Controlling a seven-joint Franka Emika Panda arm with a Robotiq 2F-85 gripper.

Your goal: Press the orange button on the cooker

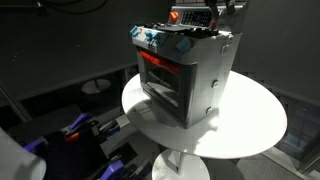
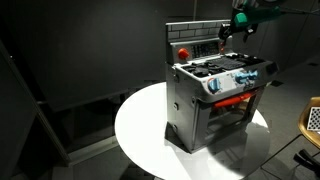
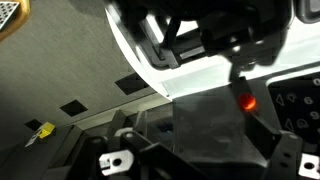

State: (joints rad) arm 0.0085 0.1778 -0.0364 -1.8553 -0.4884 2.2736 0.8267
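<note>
1. Surface and room. I recorded a round white tabletop [image 1: 250, 125] on a single white pedestal [image 1: 180, 166], standing in a dim room with dark walls. In the wrist view the floor [image 3: 70, 70] was grey carpet with dark square insets, and a small yellow object [image 3: 42, 130] lay on it at the left.

2. Task item. The cooker [image 1: 190, 85] stood upright near the middle of the tabletop, its oven door [image 1: 160, 72] handle red. The orange button [image 2: 183, 53] sat on the raised back panel, toward that panel's left end in an exterior view. In the wrist view it showed as a bright spot [image 3: 247, 100].

3. Arm. The gripper [image 2: 236, 25] hung above the far right end of the back panel, apart from the button. I could not tell whether the jaws were spread or pressed together.

4. Markings. Some keypad numbers on the cooker were readable in the wrist view.
</note>
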